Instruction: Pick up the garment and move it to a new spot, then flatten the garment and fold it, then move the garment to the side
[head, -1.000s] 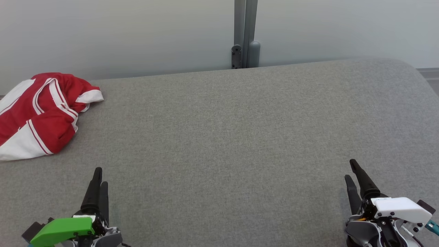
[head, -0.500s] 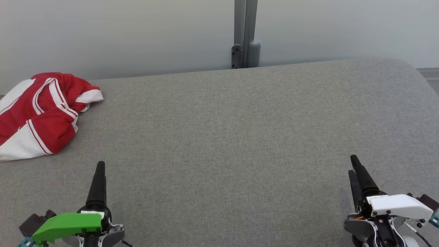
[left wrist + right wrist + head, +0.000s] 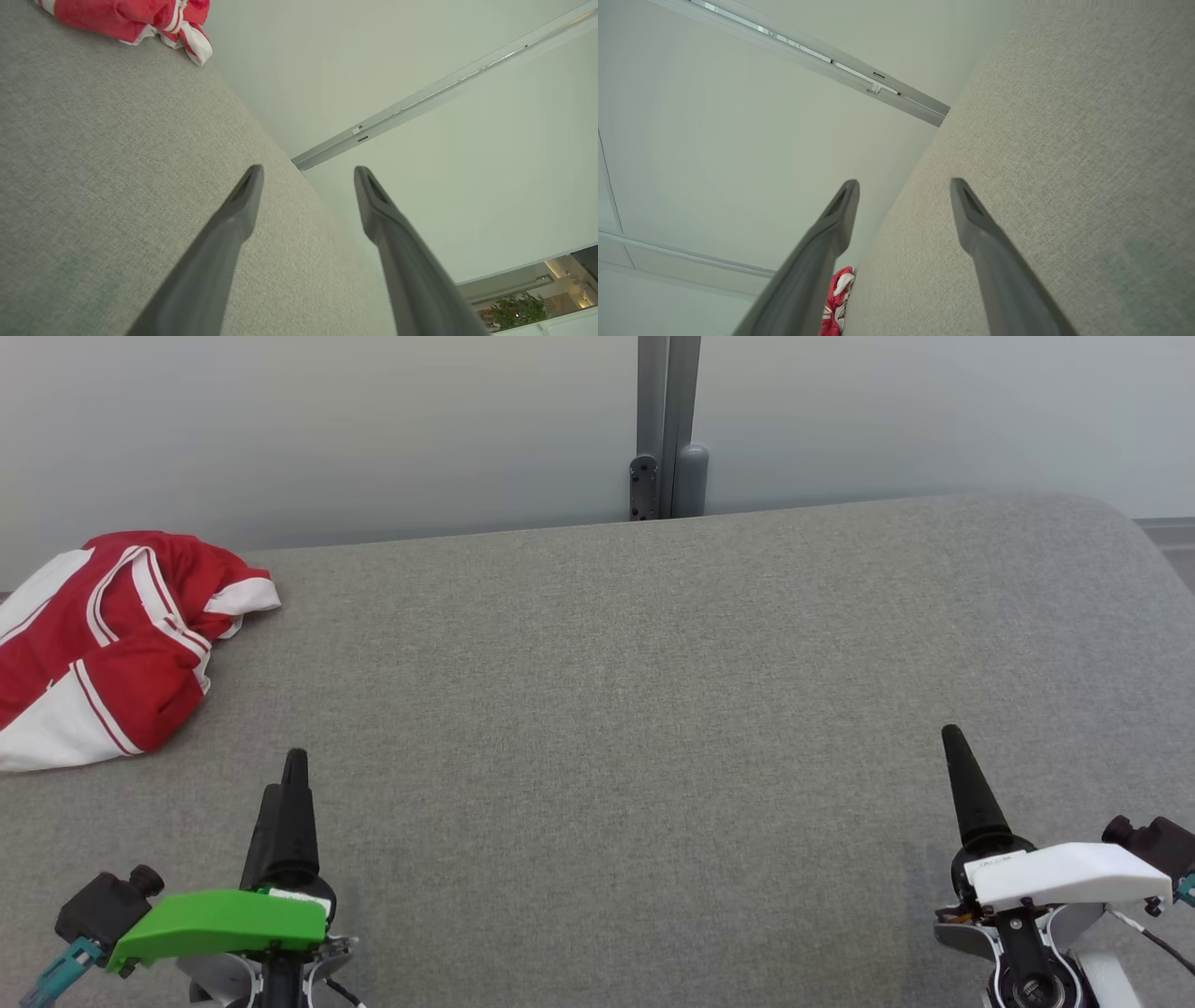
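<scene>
Both jaws spread wide, nothing in them: my left gripper (image 3: 285, 773) and right gripper (image 3: 903, 184) sit at the near edge of the grey surface (image 3: 616, 709), red-and-white garment (image 3: 103, 644) bunched at its far-left corner, well clear.

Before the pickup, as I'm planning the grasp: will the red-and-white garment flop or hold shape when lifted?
Likely floppy: the garment lies crumpled in soft folds on the grey surface. Probably light, since the cloth looks thin. Lifted by one pinch, it would likely drape and unfurl.
</scene>
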